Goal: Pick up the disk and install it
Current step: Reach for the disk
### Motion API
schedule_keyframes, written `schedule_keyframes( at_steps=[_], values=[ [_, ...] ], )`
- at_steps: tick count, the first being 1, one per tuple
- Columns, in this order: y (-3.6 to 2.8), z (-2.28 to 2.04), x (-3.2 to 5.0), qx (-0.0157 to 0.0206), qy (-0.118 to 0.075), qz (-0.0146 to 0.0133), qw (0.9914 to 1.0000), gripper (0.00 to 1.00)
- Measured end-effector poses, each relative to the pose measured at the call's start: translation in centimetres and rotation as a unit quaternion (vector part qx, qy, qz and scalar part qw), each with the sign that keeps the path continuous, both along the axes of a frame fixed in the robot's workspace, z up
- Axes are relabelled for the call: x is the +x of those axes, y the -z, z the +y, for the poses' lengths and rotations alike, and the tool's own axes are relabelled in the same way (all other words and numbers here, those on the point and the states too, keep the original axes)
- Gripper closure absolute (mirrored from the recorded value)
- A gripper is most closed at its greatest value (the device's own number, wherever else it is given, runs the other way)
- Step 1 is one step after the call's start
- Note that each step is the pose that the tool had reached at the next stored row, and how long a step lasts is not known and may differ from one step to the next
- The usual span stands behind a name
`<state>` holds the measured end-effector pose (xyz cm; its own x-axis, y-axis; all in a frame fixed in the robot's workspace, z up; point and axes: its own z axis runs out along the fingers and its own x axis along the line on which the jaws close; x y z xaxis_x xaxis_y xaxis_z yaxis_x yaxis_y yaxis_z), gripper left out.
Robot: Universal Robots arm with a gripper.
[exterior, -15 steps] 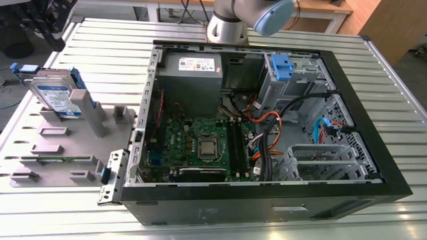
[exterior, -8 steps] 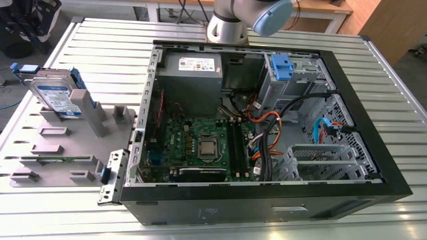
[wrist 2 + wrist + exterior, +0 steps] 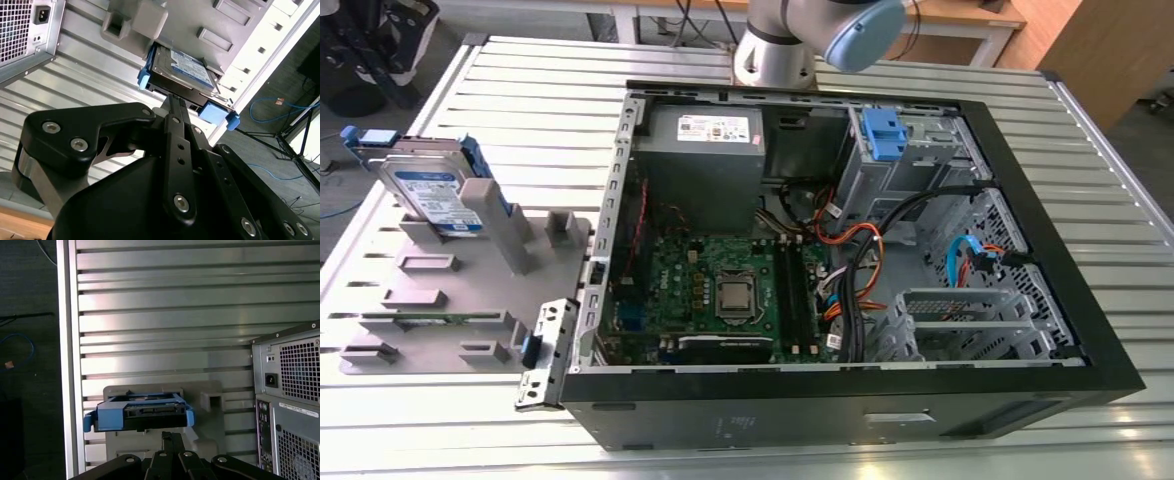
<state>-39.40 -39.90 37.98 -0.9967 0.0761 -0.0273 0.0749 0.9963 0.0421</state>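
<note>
Exterior view: silver-metal disk with blue side rails [image 3: 434, 195] leans in grey plastic rack [image 3: 460, 290], likely for easy grasp. Second wrist view: black gripper [image 3: 172, 100] pressed together, empty, facing disk.

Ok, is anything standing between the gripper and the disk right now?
Nothing visible does. In both wrist views the gripper points at the disk, which sits in its grey holder on the slatted table, with open space between them. The computer case stands off to one side, clear of that line.
</note>
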Motion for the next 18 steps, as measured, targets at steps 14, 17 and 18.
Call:
schedule_keyframes(
  at_steps=[14, 17, 18],
  values=[
    [1.35, 0.00, -0.95, 0.0000, 0.000, -0.0001, 1.00000, 0.89],
    [1.73, 0.00, -1.30, 0.0000, 0.000, 0.0000, 1.00000, 0.89],
    [1.84, 0.00, -1.43, -0.0001, 0.000, 0.0001, 1.00000, 0.89]
  ],
)
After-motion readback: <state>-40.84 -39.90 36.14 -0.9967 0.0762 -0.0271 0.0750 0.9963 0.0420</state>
